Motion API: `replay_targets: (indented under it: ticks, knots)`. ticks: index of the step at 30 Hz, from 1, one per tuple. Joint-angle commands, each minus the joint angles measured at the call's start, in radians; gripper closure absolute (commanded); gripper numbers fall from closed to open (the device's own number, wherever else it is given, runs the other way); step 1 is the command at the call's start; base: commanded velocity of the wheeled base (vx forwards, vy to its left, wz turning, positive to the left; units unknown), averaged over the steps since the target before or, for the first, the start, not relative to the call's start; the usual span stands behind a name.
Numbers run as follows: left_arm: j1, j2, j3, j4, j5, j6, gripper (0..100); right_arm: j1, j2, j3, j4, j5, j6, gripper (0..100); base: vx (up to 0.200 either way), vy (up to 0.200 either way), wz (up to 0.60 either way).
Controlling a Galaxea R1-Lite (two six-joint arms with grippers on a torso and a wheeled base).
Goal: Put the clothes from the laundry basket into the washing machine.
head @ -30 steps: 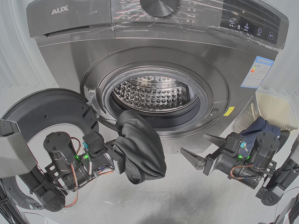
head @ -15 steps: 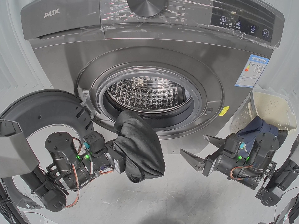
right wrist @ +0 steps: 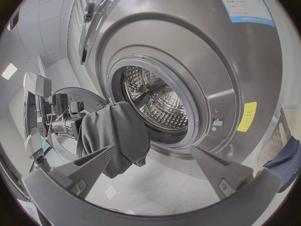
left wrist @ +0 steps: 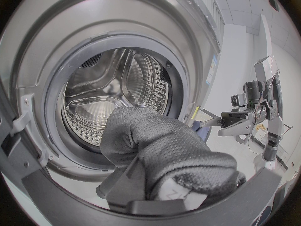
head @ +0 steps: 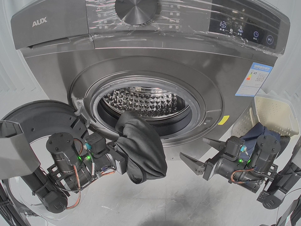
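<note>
Clamping a bunched dark garment [head: 141,148], the left gripper [head: 120,164] stood low before the washer [head: 175,63], just near of the drum [head: 141,99] mouth. Its fingers were buried in the cloth, which wrapped over them and sagged toward the floor, likely because the grip took the piece mid-bundle rather than by an edge. The garment's upper fold sat at the lower lip of the opening; whether it touched the seal could not be told. None of it was inside yet.

The door [head: 40,116] lay swung fully to the left, which left a straight path into the drum.

The right gripper [head: 192,147] hung to the right and well apart from the garment, its jaws spread wide and empty. It pointed left toward the washer (probably parked out of the way while the left arm loaded). Just behind it on the far right stood the basket [head: 276,113] against the washer's side, with navy clothes [head: 254,132] heaped over its near rim, so more loads seemed left to do.
</note>
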State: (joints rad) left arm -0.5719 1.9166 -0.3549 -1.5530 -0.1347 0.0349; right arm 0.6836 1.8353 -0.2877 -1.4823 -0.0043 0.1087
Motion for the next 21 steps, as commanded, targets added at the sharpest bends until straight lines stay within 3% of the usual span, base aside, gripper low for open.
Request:
replay_targets:
  ticks: [1,9,12,14,21]
  knots:
    - [-0.003,0.001,0.002,0.001,0.0,0.0,100,0.007,0.001,0.004,0.001,0.0,0.0,0,0.0,0.0,0.0]
    - [-0.025,0.007,0.001,-0.001,0.006,-0.012,100,0.062,-0.008,0.027,-0.006,0.006,0.0,0,0.0,0.0,0.0]
    - [-0.057,0.022,-0.021,0.001,0.079,-0.024,100,0.096,-0.014,0.033,-0.006,0.001,0.0,0,0.0,0.0,0.0]
    - [-0.082,0.052,-0.067,0.004,0.138,-0.052,100,0.113,-0.018,0.035,-0.006,0.001,0.002,0,0.0,0.0,0.0]
    - [-0.094,0.183,-0.156,0.007,0.104,-0.075,100,0.142,-0.022,0.05,-0.007,0.0,0.002,0,0.0,0.0,0.0]
